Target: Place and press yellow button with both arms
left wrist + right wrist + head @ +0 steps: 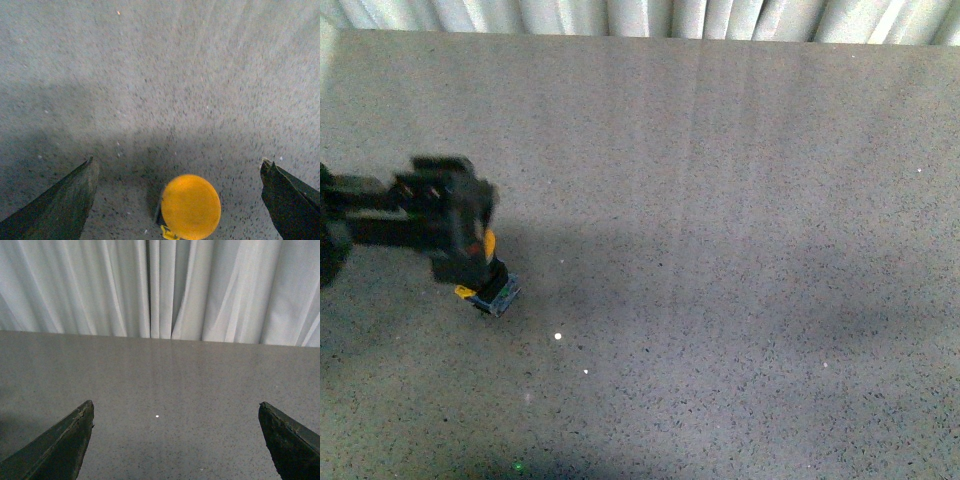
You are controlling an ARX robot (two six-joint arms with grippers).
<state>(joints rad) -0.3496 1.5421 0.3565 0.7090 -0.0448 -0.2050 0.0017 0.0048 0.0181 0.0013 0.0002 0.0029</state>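
The button (pixel 492 289) stands on the bench (pixel 740 250), in the near left part of it as the front view shows. Its blue-and-yellow base rests on the speckled surface, and it looks a little tilted, though the picture is blurred there. Its orange-yellow cap (pixel 190 206) is clear in the left wrist view, round and whole, with a small piece of the yellow base at its edge. The left end effector (pixel 177 161) is over the button and is opened wide. Its two dark fingers (pixel 57 202) stand on either side of the cap, well apart from it, so they grip nothing. In the front view the left arm (pixel 380 215) reaches in from the left edge, and its black head covers most of the cap (only a thin orange strip is visible beside it). The right end effector (pixel 175 407) is also opened wide, and only the bench surface shows between its fingers (pixel 292 445). It points along the bench toward a white curtain (pixel 160 290) that hangs at the far edge.
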